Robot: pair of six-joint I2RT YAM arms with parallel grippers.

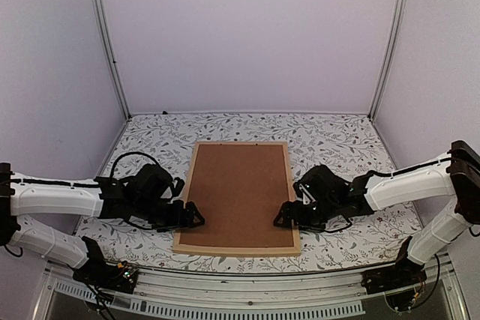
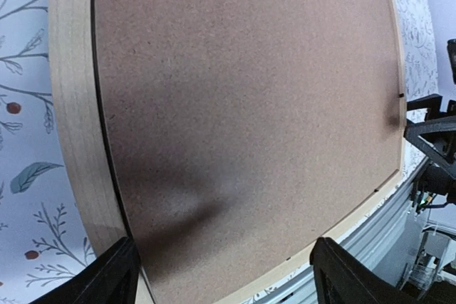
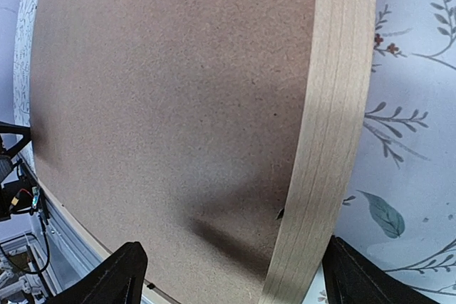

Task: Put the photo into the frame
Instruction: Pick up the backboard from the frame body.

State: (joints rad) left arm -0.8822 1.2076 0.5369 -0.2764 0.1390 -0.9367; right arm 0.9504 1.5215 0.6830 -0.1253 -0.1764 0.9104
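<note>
The light-wood frame (image 1: 236, 249) lies flat on the table with the plain brown backing board (image 1: 240, 192) filling it. The photo is hidden. My left gripper (image 1: 192, 216) is open at the frame's left bar near the front corner. My right gripper (image 1: 285, 216) is open at the right bar opposite. In the left wrist view the open gripper (image 2: 224, 277) hangs over the board (image 2: 242, 105) and the wood bar (image 2: 71, 105). In the right wrist view the open gripper (image 3: 239, 279) straddles the bar (image 3: 335, 119) and the board (image 3: 171, 90).
The table has a leaf-patterned white cover (image 1: 337, 140). A metal rail (image 1: 247, 290) runs along the near edge, close to the frame's front bar. White walls with metal posts (image 1: 105, 35) enclose the back and sides.
</note>
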